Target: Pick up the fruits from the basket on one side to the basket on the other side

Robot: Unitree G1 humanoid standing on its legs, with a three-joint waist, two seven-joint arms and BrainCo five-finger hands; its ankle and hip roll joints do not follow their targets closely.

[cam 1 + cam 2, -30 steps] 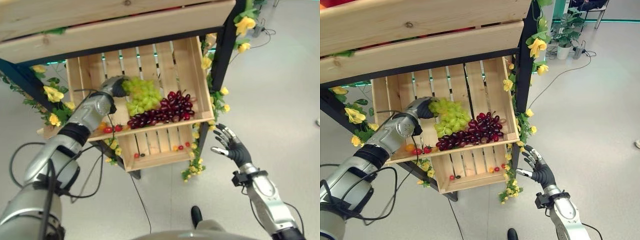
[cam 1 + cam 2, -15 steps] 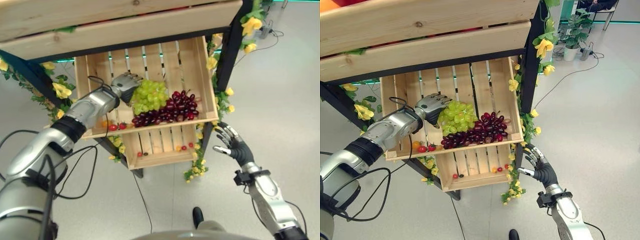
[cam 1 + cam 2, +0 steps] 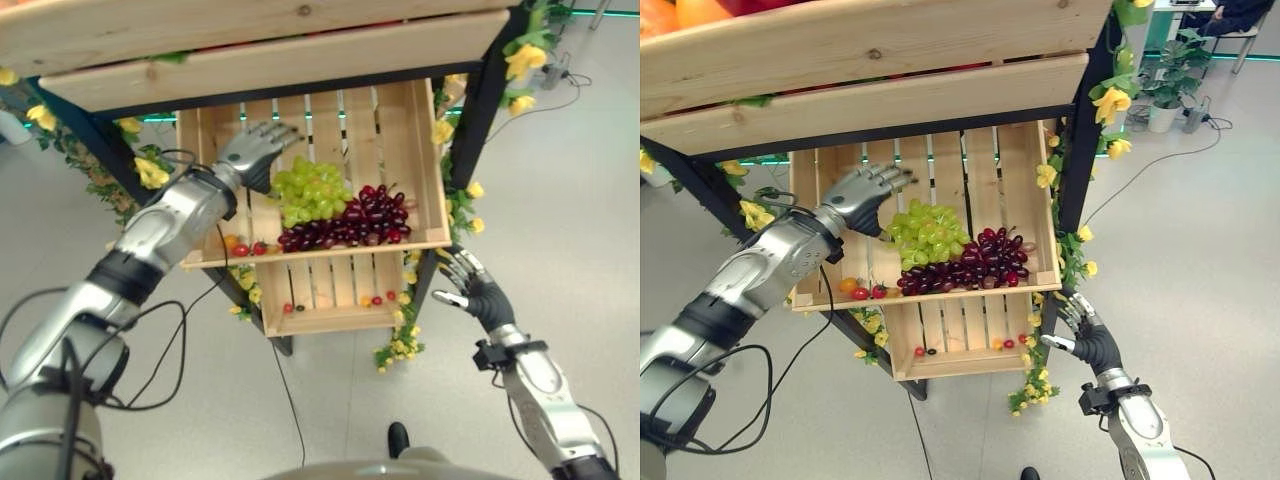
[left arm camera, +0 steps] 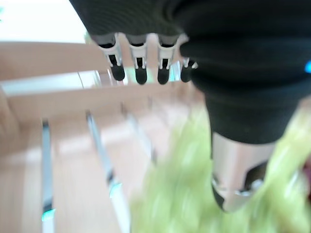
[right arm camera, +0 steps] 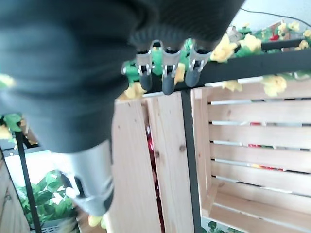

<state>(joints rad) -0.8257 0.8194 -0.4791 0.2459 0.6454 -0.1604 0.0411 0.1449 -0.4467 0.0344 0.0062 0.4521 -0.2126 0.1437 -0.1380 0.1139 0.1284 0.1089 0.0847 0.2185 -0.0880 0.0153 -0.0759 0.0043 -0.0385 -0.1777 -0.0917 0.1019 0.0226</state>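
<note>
- Pictured, largest first: tiered stand (image 3: 880, 75) of pale slatted planks on a dark frame, trimmed with yellow artificial flowers (image 3: 1110, 102) and green leaves.
- Set within the stand, the middle crate (image 3: 420, 160), rough bare wood with gaps between slats, holding the fruit.
- Below the middle crate, a smaller lower crate (image 3: 330, 318) with a few small red and orange fruits on its floor.
- Inside the middle crate, toward its front wall: green grapes (image 3: 312, 190), a knobbly heap of round pale berries, touching the red grapes (image 3: 350, 222), a glossy dark cluster stretched along the front.
- At the front left corner of the middle crate, a few cherry tomatoes (image 3: 248, 248), smooth and round.
- Left hand (image 3: 255, 152) over the crate floor just beside the green grapes, fingers straight and spread, thumb close against the bunch (nothing pinched or held).
- Right hand (image 3: 478, 296) outside the middle crate, below its right front corner, fingers splayed and empty.
- Step in hand, by judgement: letting go of the green grapes.
- Best done by easing the open hand clear of the bunch, not catching single berries (soft, likely to roll or tear loose).
- Worth lifting the hand straight up, clear of the red cluster and the crate wall, before moving across.
</note>
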